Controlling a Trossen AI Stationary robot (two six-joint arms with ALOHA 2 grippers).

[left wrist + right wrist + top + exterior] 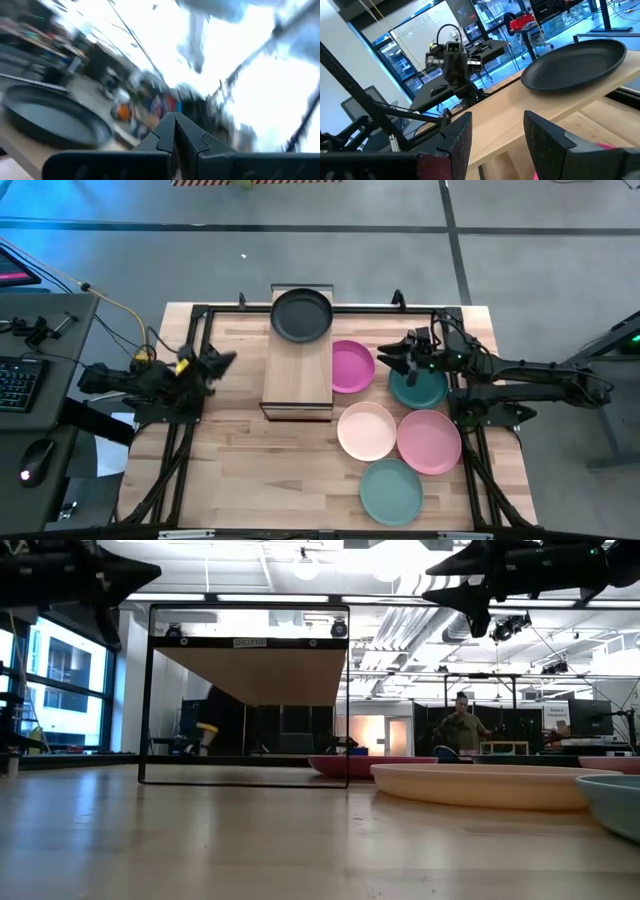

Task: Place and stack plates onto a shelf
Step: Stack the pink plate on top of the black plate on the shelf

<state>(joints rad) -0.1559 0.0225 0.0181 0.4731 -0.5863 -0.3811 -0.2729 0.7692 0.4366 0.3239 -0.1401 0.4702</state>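
The wooden shelf point(298, 375) stands in the table's far middle, and the dark grey-black plate point(301, 315) lies flat on its far end. The magenta plate point(350, 366), dark green plate point(424, 390), cream plate point(366, 431), pink plate point(429, 441) and light teal plate point(391, 490) lie on the table right of it. My right gripper point(385, 358) hovers open and raised between the magenta and dark green plates, pointing at the shelf point(520, 110). My left gripper point(225, 362) is shut and held off the table left of the shelf.
The shelf's near half is bare wood. The table's left and near-left parts hold nothing but the arm bases and dark frame rails point(190, 350). A keyboard and mouse sit on a desk point(20, 380) beyond the left edge. A person point(462, 725) stands far behind the table.
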